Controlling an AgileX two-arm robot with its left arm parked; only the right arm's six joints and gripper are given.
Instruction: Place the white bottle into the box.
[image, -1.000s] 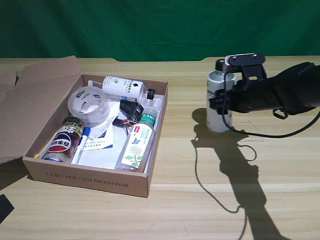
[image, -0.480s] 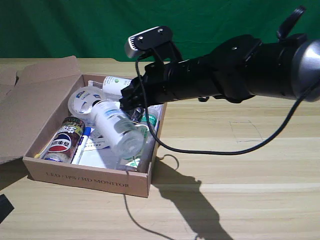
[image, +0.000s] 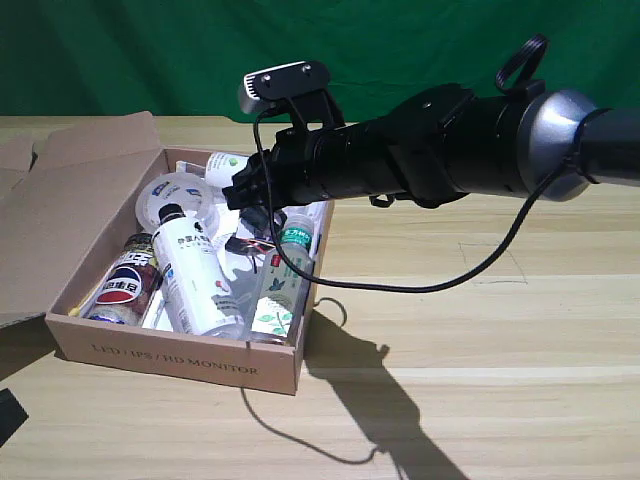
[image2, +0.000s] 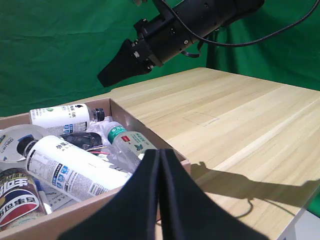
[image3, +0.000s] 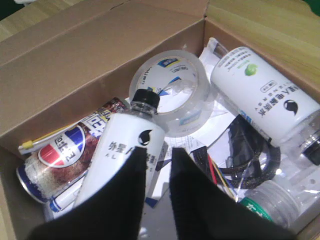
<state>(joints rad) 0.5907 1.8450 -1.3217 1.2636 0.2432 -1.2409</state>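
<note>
- One white bottle (image: 194, 281) lies on its side inside the box (image: 180, 358), black cap toward the far side, base toward the near wall, roughly in the middle of the box floor.
- Nothing grips the bottle; it rests on papers and other contents, just beside the cola can (image: 125, 281) on the exterior view's left.
- On the exterior view's right of it lies a clear bottle with a green cap (image: 279, 283), along the box's right wall.
- Tape roll (image: 176, 203) sits at the far side of the box, its rim close to the white bottle's cap.
- Smaller white bottle with a green logo (image: 232, 167) lies along the far wall.
- Right arm (image: 430, 155) reaches in from the exterior view's right, held above the far part of the box.
- Tool (image3: 159, 172) hangs over the box contents with its two dark fingers (image3: 197, 200) parted and nothing between them: released. In the right wrist view the white bottle's body shows next to them, apart from the pads.
- Box stands on the wooden desk (image: 480, 350) at the exterior view's left, big flap (image: 70, 200) folded out to the left.
- Arm's shadow falls on the desk near the box's near right corner.
</note>
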